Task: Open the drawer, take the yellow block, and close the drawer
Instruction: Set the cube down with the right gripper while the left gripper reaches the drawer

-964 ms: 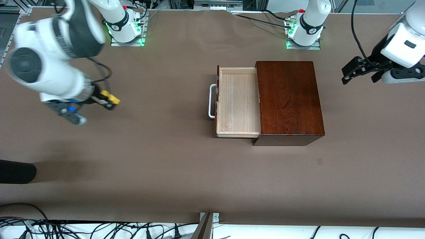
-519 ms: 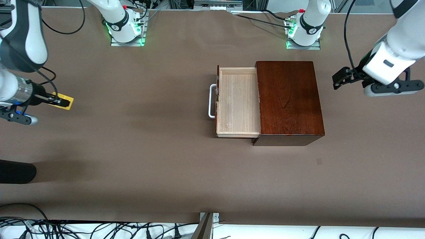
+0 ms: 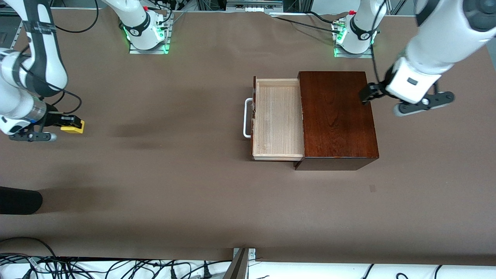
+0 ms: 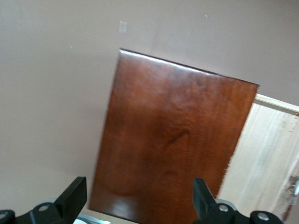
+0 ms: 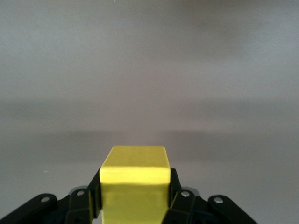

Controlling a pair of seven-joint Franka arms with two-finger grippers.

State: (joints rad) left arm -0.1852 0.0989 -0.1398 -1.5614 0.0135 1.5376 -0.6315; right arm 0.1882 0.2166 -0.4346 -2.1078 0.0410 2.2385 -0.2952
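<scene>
The drawer [image 3: 278, 118] stands pulled out of the dark mahogany box [image 3: 337, 116], its pale wood tray bare, its white loop handle [image 3: 246, 118] facing the right arm's end. My right gripper [image 3: 74, 124] is shut on the yellow block [image 3: 73, 126] low over the table at the right arm's end; the block [image 5: 134, 184] fills the space between the fingers in the right wrist view. My left gripper [image 3: 367, 94] is open, empty, over the box's edge at the left arm's end. In the left wrist view its fingertips [image 4: 74, 198] frame the box top [image 4: 173, 140].
A dark object [image 3: 19, 200] lies at the table's edge at the right arm's end, nearer the camera. Both arm bases [image 3: 145, 33] stand along the table's edge farthest from the camera. Cables [image 3: 116, 267] run below the near table edge.
My right gripper has carried the yellow block away from the drawer toward the right arm's end and lowered it. My left gripper has swung in from the table's end to the box.
</scene>
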